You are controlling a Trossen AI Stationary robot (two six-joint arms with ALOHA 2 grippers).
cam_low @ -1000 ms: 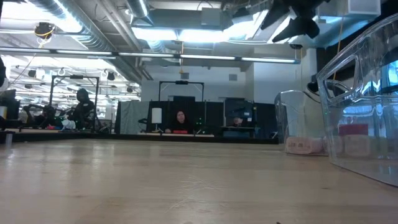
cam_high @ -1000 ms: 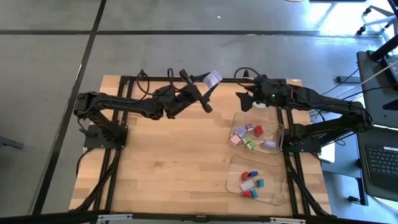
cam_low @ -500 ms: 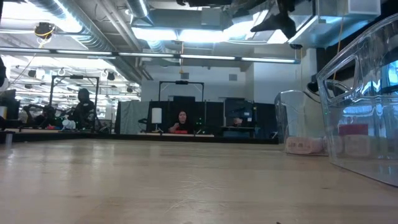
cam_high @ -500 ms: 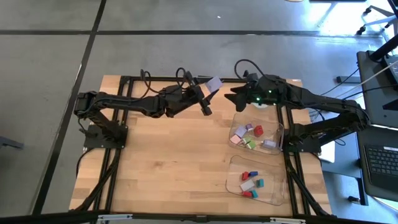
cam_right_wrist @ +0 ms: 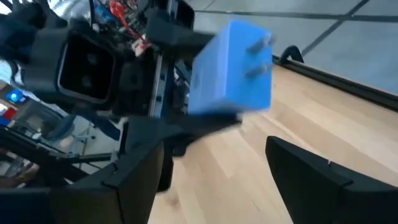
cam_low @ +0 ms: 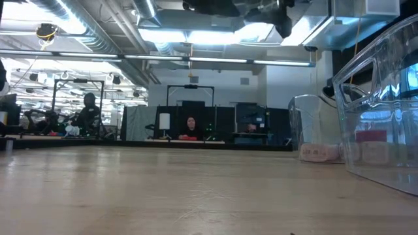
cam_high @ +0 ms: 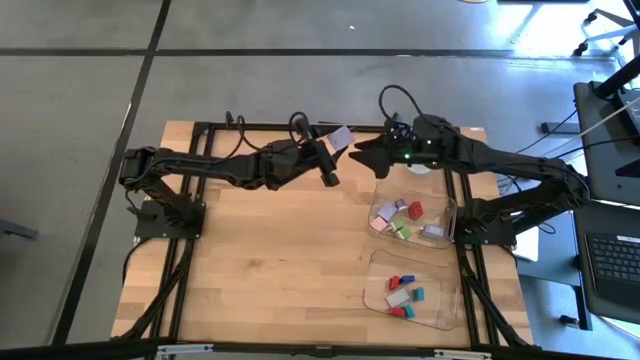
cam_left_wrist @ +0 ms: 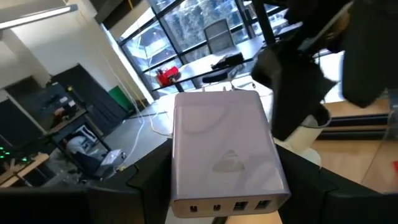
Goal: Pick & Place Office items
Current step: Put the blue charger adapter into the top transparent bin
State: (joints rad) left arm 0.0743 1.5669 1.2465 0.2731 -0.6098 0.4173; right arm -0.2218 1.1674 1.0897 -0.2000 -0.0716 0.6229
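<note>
A lavender block (cam_high: 340,135) with two metal prongs (cam_right_wrist: 258,55) hangs high over the table's far middle, and my left gripper (cam_high: 334,152) is shut on it. In the left wrist view the lavender block (cam_left_wrist: 222,146) fills the middle, a row of small ports on its near face. My right gripper (cam_high: 364,152) stands open just to the right of the block and touches nothing. In its own wrist view the block (cam_right_wrist: 233,68) looks blue and floats beyond my right gripper (cam_right_wrist: 224,180). Several small coloured office items lie in two clear trays (cam_high: 446,214) (cam_high: 372,290). My left gripper pinches the block between its two fingers (cam_left_wrist: 147,180), one on each of two opposite side faces (cam_left_wrist: 177,155). The fingers reach about level from the table's left. The ported face is toward the wrist and the pronged end points away. The block is lifted clear of the table.
The two clear trays stand along the table's right side, one behind the other, and show as clear walls (cam_low: 382,98) in the low view. A white round thing (cam_high: 421,169) peeks out under my right arm. Bare wooden tabletop (cam_high: 270,260) spreads over the left and middle.
My right gripper has gone toward the table's left edge, closing on the lavender block, and has turned at the wrist. My left gripper has tipped down toward level, and the block has sunk slightly with it.
</note>
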